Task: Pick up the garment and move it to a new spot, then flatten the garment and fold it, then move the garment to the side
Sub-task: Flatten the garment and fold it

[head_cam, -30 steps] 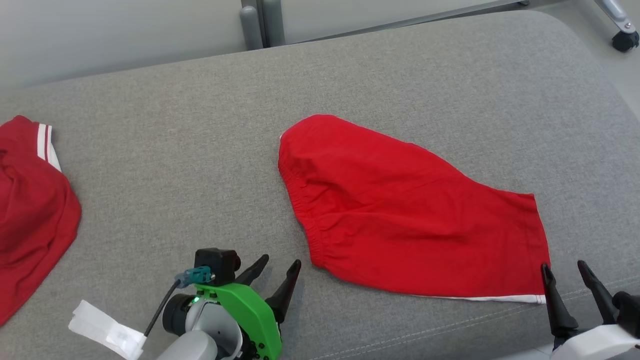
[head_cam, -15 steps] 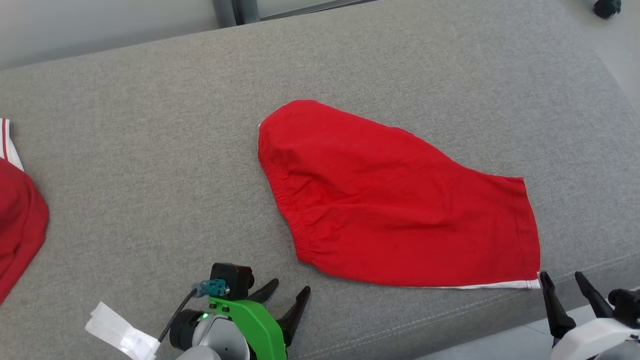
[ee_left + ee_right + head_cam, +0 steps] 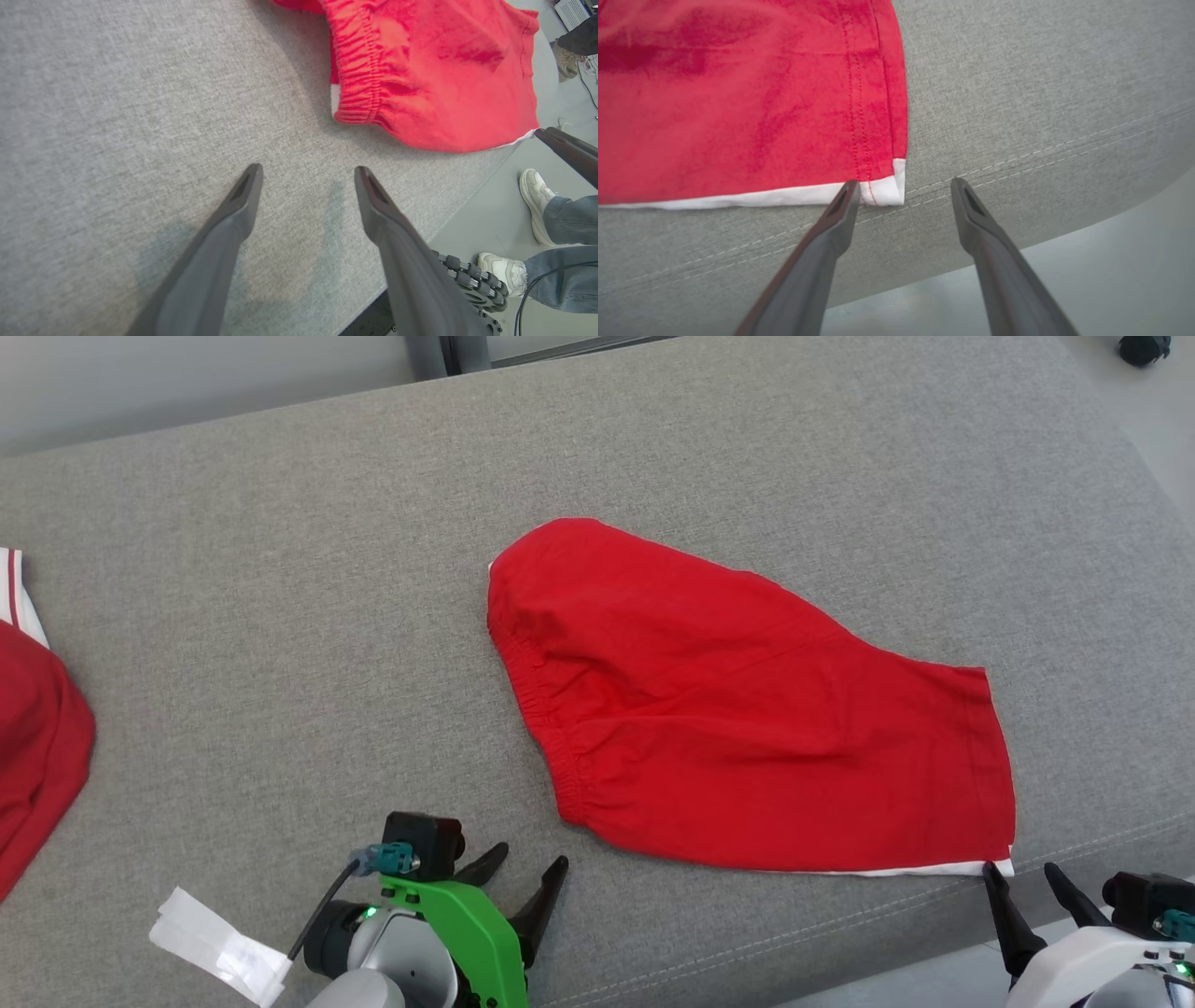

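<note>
A pair of red shorts [image 3: 738, 709] lies folded flat on the grey cushion [image 3: 280, 616], elastic waistband to the left, hem with a white strip at the lower right. My left gripper [image 3: 527, 863] stands open just below and left of the waistband [image 3: 357, 70], holding nothing. My right gripper [image 3: 1022, 877] is open at the cushion's front edge, right below the shorts' white hem corner [image 3: 889, 189]; its left fingertip [image 3: 847, 189] sits against that corner and the jaws hold nothing.
A second red garment with white stripes [image 3: 37, 747] lies at the far left of the cushion. A white paper tag [image 3: 219, 957] hangs off my left arm. A person's feet in white shoes [image 3: 535, 196] stand on the floor beyond the front edge.
The camera shifted right and down, so the whole picture moved. Both grippers stayed open near the shorts' lower corners; the right one now sits slightly lower in the picture.
</note>
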### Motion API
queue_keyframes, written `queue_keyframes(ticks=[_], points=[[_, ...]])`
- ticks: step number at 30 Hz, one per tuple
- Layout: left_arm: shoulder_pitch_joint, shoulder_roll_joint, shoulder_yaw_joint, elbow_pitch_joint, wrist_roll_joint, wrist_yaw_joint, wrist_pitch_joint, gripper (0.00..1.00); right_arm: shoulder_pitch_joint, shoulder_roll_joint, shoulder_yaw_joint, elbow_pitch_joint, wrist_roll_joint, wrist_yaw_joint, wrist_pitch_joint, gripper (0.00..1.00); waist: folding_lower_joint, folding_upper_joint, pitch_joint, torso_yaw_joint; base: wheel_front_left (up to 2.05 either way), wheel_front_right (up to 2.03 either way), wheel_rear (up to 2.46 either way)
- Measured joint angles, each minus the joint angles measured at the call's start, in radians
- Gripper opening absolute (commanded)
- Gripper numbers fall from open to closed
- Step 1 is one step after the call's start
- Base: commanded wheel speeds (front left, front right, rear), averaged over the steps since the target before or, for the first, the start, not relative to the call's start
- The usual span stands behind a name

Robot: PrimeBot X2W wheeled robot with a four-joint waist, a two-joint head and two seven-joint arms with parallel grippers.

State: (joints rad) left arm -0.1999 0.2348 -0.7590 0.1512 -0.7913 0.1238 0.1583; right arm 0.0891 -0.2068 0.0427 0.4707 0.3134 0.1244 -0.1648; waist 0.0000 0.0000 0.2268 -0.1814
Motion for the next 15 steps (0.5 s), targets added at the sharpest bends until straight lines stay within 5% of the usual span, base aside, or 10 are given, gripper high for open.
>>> queue_keyframes(ticks=[15], points=[[0.023,-0.019,0.029,-0.028,0.052,0.000,0.046,1.00,-0.057,-0.001,0.100,0.072,0.072,0.000,0.009,1.00,0.0000,0.0000,-0.008,0.001,0.00,0.00,0.00]])
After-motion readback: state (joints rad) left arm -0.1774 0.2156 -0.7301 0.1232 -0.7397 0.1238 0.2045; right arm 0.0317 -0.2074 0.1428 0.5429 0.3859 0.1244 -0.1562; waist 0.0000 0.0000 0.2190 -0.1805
